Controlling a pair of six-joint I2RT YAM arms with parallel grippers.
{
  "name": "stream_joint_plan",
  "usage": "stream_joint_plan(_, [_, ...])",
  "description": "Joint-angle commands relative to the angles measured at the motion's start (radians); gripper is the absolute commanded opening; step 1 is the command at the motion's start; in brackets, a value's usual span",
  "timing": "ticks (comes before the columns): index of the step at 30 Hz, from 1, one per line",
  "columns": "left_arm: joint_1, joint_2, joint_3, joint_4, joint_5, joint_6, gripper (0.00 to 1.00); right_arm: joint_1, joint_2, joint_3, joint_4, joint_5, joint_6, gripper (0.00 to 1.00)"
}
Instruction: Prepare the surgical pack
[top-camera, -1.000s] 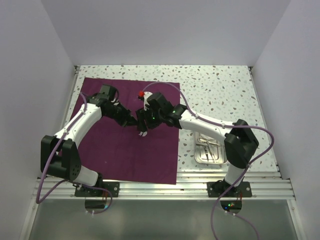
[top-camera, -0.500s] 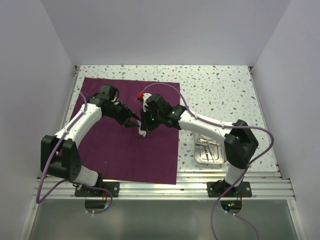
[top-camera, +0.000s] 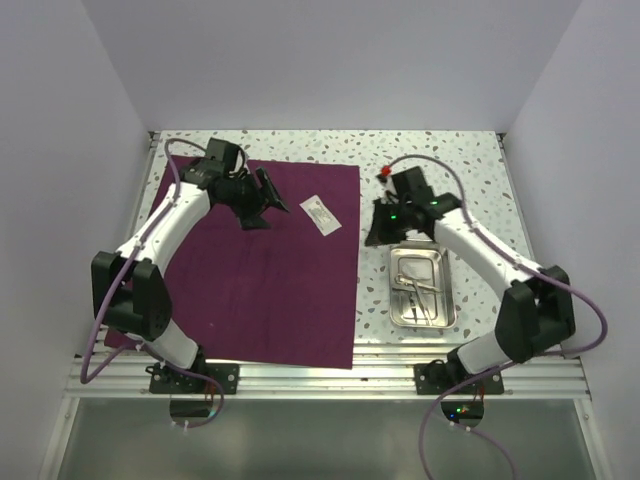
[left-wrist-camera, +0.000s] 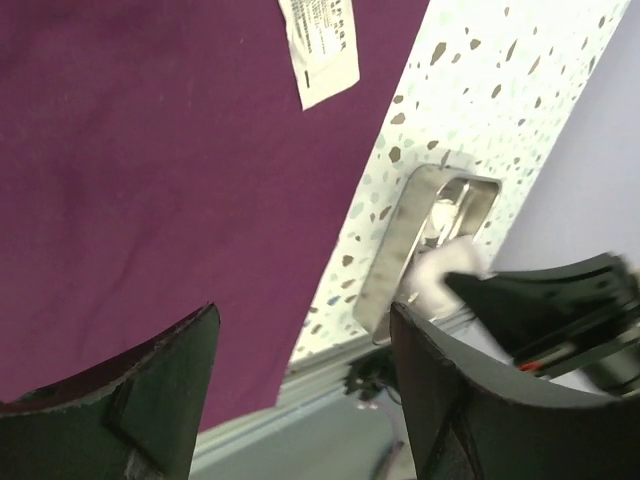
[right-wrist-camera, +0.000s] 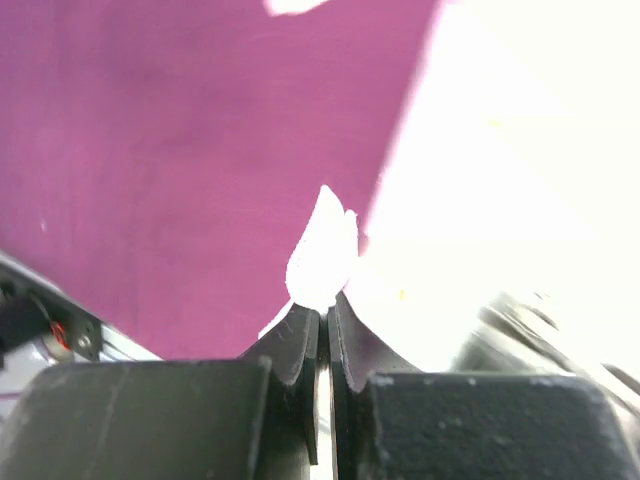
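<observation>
Top view: steel tray (top-camera: 394, 290) sits on speckled table (top-camera: 450, 170), just right of the maroon cloth (top-camera: 250, 280), not touching it. The tray holds thin metal instruments (top-camera: 421, 291) lying in a loose cluster; count unclear. The cloth lies flat and unfolded on the left half of the table. A white packet (top-camera: 320, 214) lies on the cloth near its far right corner. Left gripper (top-camera: 264, 199) hangs over the far part of the cloth, jaws spread wide, nothing between them, packet just to its right. Right gripper (top-camera: 376, 234) is over bare table between the cloth's right edge and the tray's far left corner, jaws together. Left wrist view: fingers (left-wrist-camera: 165, 385) stand well apart with nothing held; below them the cloth (left-wrist-camera: 150, 180), the packet (left-wrist-camera: 320, 45) at the top of the frame, well away from the jaws. The tray (left-wrist-camera: 395, 255) shows edge-on on the speckled surface, contents not readable here. A blurred white pad (left-wrist-camera: 438, 285) shows beside the tray at the tip of the dark right gripper. Right wrist view: jaws pressed together, pinching the white pad (right-wrist-camera: 322, 250), which sticks up from the fingertips (right-wrist-camera: 300, 335). Cloth (right-wrist-camera: 200, 150) fills the left of the frame; the right side is blown out, tray not readable there.
</observation>
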Motion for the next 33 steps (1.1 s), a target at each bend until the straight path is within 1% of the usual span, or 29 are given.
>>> stream_joint_plan(1, [-0.041, 0.015, 0.049, 0.030, -0.075, 0.167, 0.72, -0.191, -0.132, -0.043, -0.247, -0.117, -0.070, 0.00])
stream_joint_plan(2, [-0.047, 0.016, 0.041, 0.053, -0.078, 0.173, 0.71, -0.223, -0.149, -0.055, -0.289, -0.129, -0.077, 0.00])
stream_joint_plan(5, [-0.070, 0.026, 0.011, 0.095, -0.070, 0.196, 0.70, -0.319, -0.212, -0.115, -0.340, -0.152, -0.097, 0.00])
stream_joint_plan(7, [-0.082, 0.042, -0.005, 0.116, -0.046, 0.207, 0.70, -0.368, -0.235, -0.153, -0.336, -0.172, -0.089, 0.00])
stream_joint_plan(11, [-0.099, 0.073, -0.005, 0.129, -0.024, 0.219, 0.69, -0.425, -0.249, -0.255, -0.305, -0.246, -0.078, 0.00])
stream_joint_plan(12, [-0.103, 0.079, 0.003, 0.130, -0.022, 0.225, 0.69, -0.435, -0.232, -0.293, -0.301, -0.331, -0.083, 0.00])
stream_joint_plan(14, [-0.107, 0.096, 0.015, 0.126, -0.024, 0.238, 0.69, -0.449, -0.211, -0.311, -0.316, -0.355, -0.106, 0.00])
stream_joint_plan(15, [-0.111, 0.104, 0.029, 0.123, -0.030, 0.247, 0.69, -0.451, -0.202, -0.321, -0.325, -0.327, -0.109, 0.01])
stream_joint_plan(19, [-0.119, 0.136, 0.055, 0.103, -0.044, 0.268, 0.69, -0.460, -0.174, -0.350, -0.308, -0.341, -0.115, 0.05])
stream_joint_plan(21, [-0.122, 0.144, 0.057, 0.107, -0.041, 0.268, 0.69, -0.462, -0.133, -0.347, -0.308, -0.336, -0.116, 0.07])
stream_joint_plan(25, [-0.126, 0.165, 0.060, 0.110, -0.044, 0.274, 0.68, -0.466, -0.079, -0.341, -0.316, -0.283, -0.120, 0.11])
stream_joint_plan(27, [-0.130, 0.179, 0.067, 0.110, -0.047, 0.281, 0.68, -0.468, -0.067, -0.330, -0.322, -0.249, -0.110, 0.15])
stream_joint_plan(31, [-0.137, 0.188, 0.078, 0.107, -0.059, 0.285, 0.67, -0.466, -0.068, -0.295, -0.376, -0.119, -0.107, 0.24])
stream_joint_plan(32, [-0.139, 0.191, 0.078, 0.106, -0.059, 0.285, 0.67, -0.466, -0.070, -0.292, -0.382, -0.085, -0.103, 0.30])
stream_joint_plan(33, [-0.140, 0.194, 0.077, 0.106, -0.056, 0.285, 0.67, -0.466, -0.070, -0.292, -0.386, -0.079, -0.094, 0.33])
